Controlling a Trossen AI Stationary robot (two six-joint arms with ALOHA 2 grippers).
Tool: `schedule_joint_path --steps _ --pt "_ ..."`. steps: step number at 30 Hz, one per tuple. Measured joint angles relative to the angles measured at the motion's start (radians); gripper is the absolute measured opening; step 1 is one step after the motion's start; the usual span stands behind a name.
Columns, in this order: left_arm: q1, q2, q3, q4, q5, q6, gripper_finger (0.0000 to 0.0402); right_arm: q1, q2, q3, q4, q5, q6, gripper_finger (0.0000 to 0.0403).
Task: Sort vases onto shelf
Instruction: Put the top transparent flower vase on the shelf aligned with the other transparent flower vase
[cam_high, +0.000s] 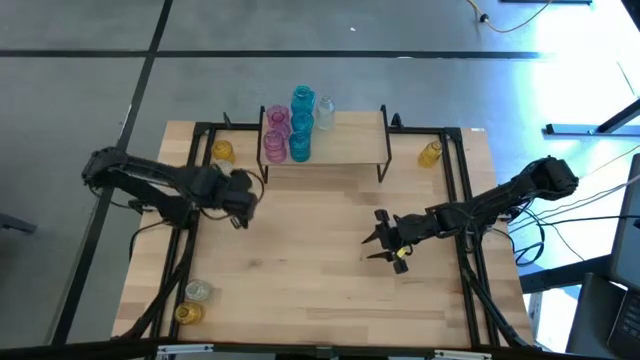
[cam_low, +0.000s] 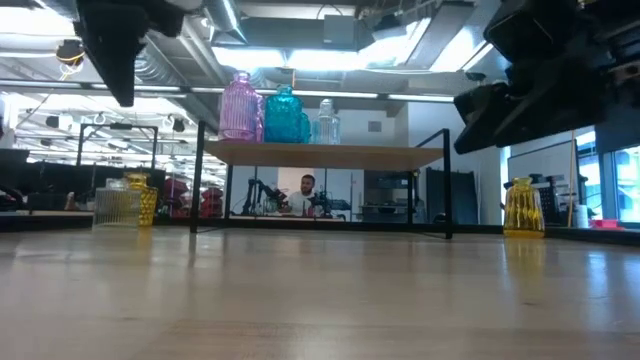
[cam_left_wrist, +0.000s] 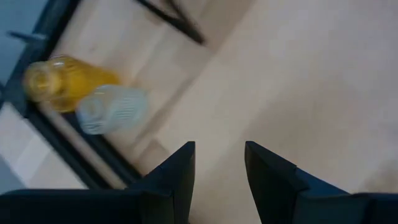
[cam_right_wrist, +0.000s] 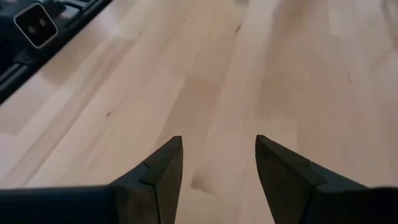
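Altogether we count ten vases: five upright on the shelf (cam_high: 340, 148), clustered at its left end, being two pink (cam_high: 276, 133), two teal (cam_high: 301, 124) and one clear (cam_high: 325, 112). Beside the shelf's left legs stand one amber vase (cam_high: 221, 151) and a clear one, beside its right legs another (cam_high: 430, 154) amber one. Well away from the shelf, at the desk's (cam_high: 320, 260) near-left corner, an amber (cam_high: 187, 312) and a clear vase (cam_high: 198, 290) stand together. We see the left pincer (cam_left_wrist: 219, 163) released and empty, and the right pincer (cam_right_wrist: 219, 160) likewise.

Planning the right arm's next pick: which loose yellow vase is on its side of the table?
The yellow vase right of the shelf; the other two sit left.
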Motion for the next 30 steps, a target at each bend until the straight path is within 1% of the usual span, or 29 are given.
schedule_joint_path --steps 7,11,15,17,20,25,30 --pt "0.242 -0.112 -0.118 0.03 -0.012 0.116 0.0133 0.0 0.0 0.0 0.031 0.043 -0.036 0.0184" --pt "0.374 -0.118 -0.173 0.078 0.02 0.202 0.0133 0.0 0.0 0.0 0.017 0.048 -0.052 0.0184" --pt "0.495 -0.107 -0.213 0.175 0.06 0.346 0.0133 0.0 0.008 0.0 0.013 0.052 -0.054 0.0184" --pt "0.564 -0.101 -0.228 0.198 0.08 0.413 0.0133 0.0 0.019 0.0 0.021 0.052 -0.053 0.0184" --pt "0.662 -0.102 -0.244 0.217 0.071 0.478 0.0133 0.0 0.033 -0.001 0.023 0.052 -0.054 0.0184" --pt "0.778 -0.102 -0.26 0.288 0.095 0.538 0.0133 0.0 0.057 0.0 0.039 0.085 -0.073 0.0184" --pt "0.857 -0.076 -0.274 0.325 0.126 0.584 0.0133 0.0 0.058 0.0 0.04 0.087 -0.078 0.0184"
